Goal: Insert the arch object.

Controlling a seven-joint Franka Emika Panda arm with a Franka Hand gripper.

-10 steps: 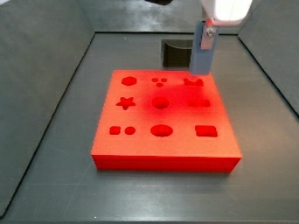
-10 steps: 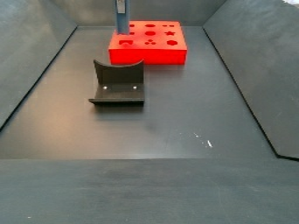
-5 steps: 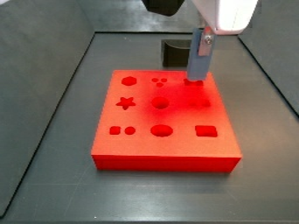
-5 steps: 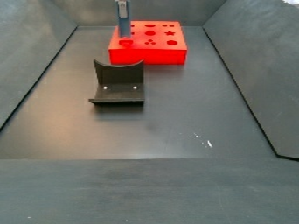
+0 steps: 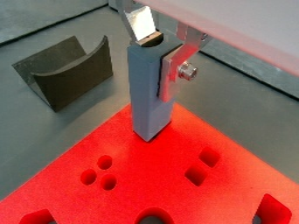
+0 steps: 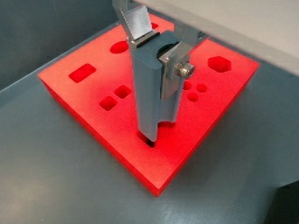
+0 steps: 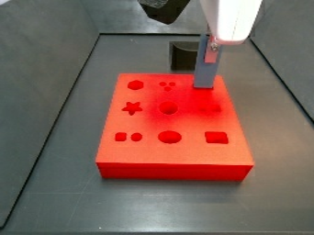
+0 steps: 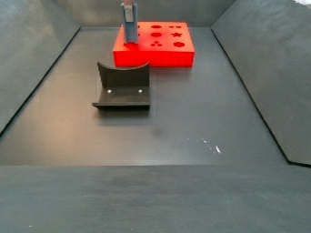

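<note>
The arch object [image 5: 149, 92] is a tall grey-blue block with a curved notch in its upper end. It stands upright between the silver fingers of my gripper [image 5: 158, 48], which is shut on it. It also shows in the other wrist view [image 6: 149, 101] and in both side views [image 7: 205, 69] [image 8: 126, 23]. Its lower end meets the red board [image 5: 140, 171] near one corner, at a recess there. I cannot tell how deep it sits. The board, with several shaped recesses, shows in both side views [image 7: 172, 168] [image 8: 152, 56]. The gripper [image 7: 211, 41] is above the board's far right corner.
The dark fixture [image 8: 122, 86] stands on the grey floor apart from the board; it also shows behind the board in a side view [image 7: 185, 53] and in a wrist view [image 5: 65, 74]. Grey walls close in the floor on both sides.
The gripper has come down with the arch object. The piece's lower end has moved from above the board to its surface at the far right corner.
</note>
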